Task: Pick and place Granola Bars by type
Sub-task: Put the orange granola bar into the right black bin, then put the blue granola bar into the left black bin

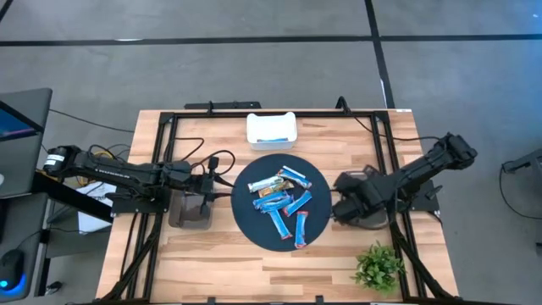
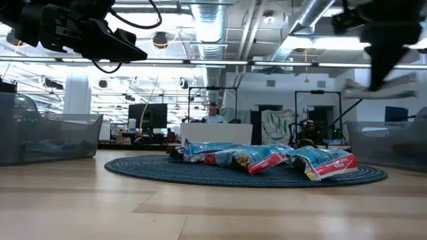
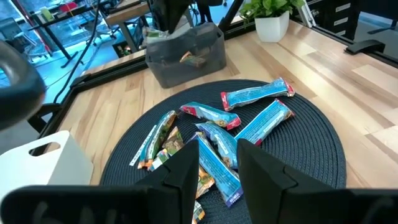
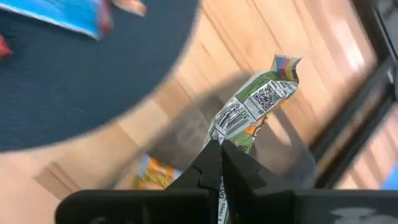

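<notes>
Several granola bars [image 1: 284,202], mostly shiny blue with red ends, lie in a loose heap on a round dark mat [image 1: 254,229]; the low view shows the heap [image 2: 267,159] too. My left gripper [image 3: 219,149] hovers part open at the mat's left edge, short of the bars [image 3: 217,165]. My right gripper [image 4: 219,149] is shut on a green-and-white wrapped bar [image 4: 255,102] over the grey bin [image 1: 373,222] on the right. Another orange-green bar [image 4: 149,174] lies in that bin. My right gripper pinches the green-and-white bar around its middle [image 4: 229,132] between its two shut fingers. The bar lies crosswise to the fingers, sticking out to both sides. It is lifted clear above the grey bin, and its far crimped end [image 4: 286,63] is free.
A second grey bin [image 1: 190,209] stands left of the mat, under my left arm. A white container [image 1: 271,129] sits at the far edge, holding something blue. A small potted plant [image 1: 378,267] stands at the near right corner. Black frame rails run along both sides.
</notes>
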{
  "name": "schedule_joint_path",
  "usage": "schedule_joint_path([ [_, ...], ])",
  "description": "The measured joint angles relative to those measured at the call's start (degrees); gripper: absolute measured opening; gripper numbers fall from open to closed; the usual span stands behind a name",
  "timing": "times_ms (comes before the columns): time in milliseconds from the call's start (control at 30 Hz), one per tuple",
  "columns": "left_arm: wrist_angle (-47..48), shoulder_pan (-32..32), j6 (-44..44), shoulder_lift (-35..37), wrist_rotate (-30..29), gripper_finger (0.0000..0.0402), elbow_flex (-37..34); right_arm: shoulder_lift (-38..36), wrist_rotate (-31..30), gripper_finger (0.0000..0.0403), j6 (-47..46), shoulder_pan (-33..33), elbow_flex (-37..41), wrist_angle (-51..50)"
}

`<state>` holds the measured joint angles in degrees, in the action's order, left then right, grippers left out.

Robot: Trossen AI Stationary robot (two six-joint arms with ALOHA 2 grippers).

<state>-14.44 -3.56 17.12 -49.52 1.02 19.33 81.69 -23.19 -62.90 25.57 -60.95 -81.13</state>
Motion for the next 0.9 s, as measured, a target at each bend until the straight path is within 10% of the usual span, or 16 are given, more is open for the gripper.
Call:
schedule_joint_path([
  [467, 0.0, 0.0, 0.0, 0.0, -0.2, 0.0103, 0.0, -1.0, 5.1, 0.0006, -11.9, 3.7, 5.3, 0.8],
  [900, 0.0, 0.0, 0.0, 0.0, -0.2, 0.0103, 0.0, -0.7, 4.2, 0.0115, -9.0, 3.7, 5.3, 1.0],
])
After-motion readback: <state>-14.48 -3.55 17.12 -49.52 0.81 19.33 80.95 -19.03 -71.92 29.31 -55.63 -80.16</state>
